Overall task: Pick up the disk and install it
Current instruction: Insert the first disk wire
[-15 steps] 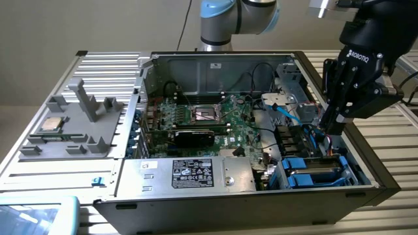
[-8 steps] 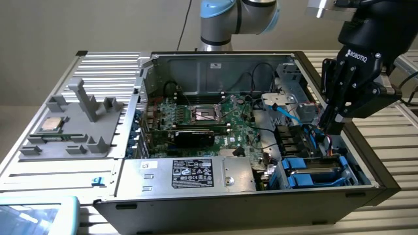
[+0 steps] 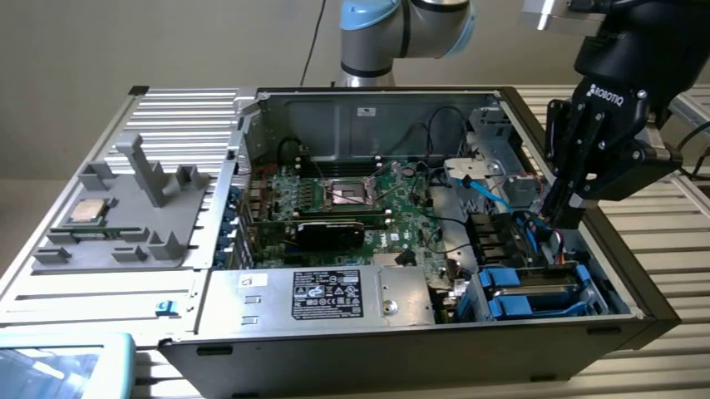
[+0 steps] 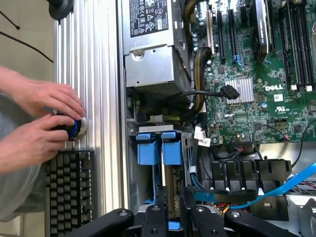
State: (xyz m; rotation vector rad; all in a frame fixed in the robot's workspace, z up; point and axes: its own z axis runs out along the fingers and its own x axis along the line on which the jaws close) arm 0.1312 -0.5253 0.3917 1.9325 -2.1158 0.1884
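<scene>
The disk (image 4: 170,191) shows edge-on in the wrist view as a thin strip with blue plastic tabs (image 4: 160,147) at its far end. It stands upright in the drive bay at the case's corner. My gripper (image 4: 171,213) is part open above the bay, holding nothing. In the exterior view my gripper (image 3: 560,218) hangs at a tilt over the blue-framed drive bay (image 3: 497,296) at the case's right front corner.
The open computer case (image 3: 421,345) holds a motherboard (image 3: 367,208), a silver power supply (image 3: 332,295) and blue cables (image 3: 488,195) beside the bay. A grey fixture (image 3: 133,208) carrying a CPU chip (image 3: 89,212) lies at the exterior view's left. A person's hands (image 4: 44,118) and a keyboard (image 4: 69,192) sit beside the case.
</scene>
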